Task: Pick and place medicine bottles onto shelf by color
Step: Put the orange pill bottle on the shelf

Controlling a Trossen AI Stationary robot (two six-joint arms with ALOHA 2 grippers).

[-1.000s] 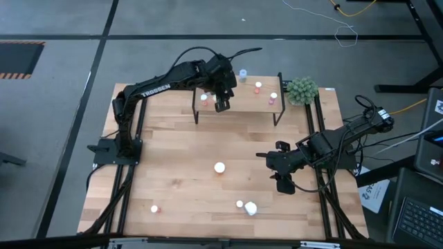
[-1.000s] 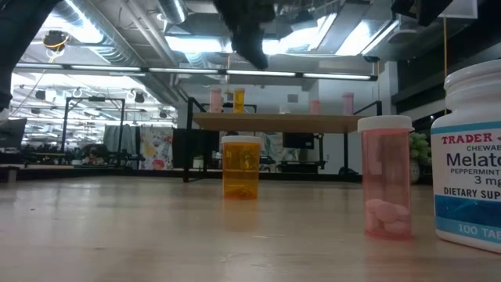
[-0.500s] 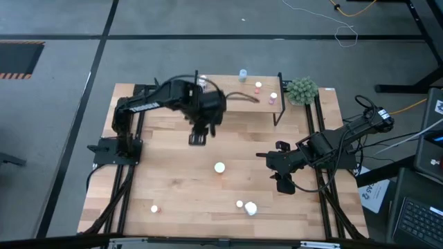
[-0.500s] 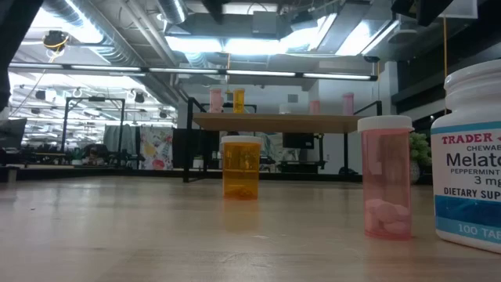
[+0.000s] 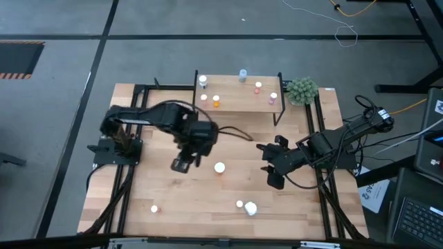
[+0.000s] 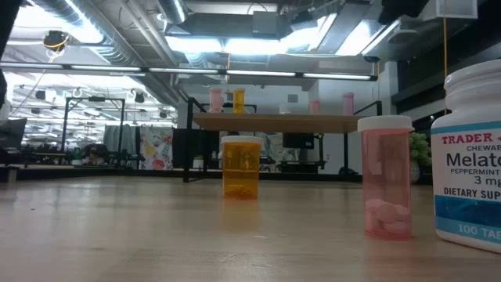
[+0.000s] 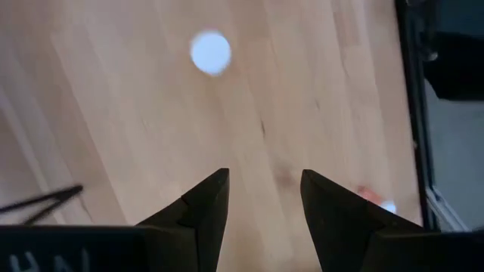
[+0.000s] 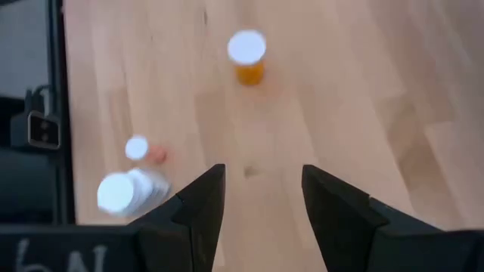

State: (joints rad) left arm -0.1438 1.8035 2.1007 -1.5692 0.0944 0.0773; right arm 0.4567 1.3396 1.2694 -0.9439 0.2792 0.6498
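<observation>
left gripper (image 5: 181,164) left the shelf (image 5: 239,104), empty.

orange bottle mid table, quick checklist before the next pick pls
1. Orange bottle upright on the table, nothing touching it: ok.
2. Left end effector open and empty: ok.
3. Right end effector open and empty: ok.
4. Only one arm lined up on the bottle: not ok, it sits between the two end effectors and shows in both wrist views.
5. Free spot by the orange bottle already on the shelf: ok, bare board beside it.
6. Fingers down level with the bottle: not ok, both grippers are still well above it.
</observation>
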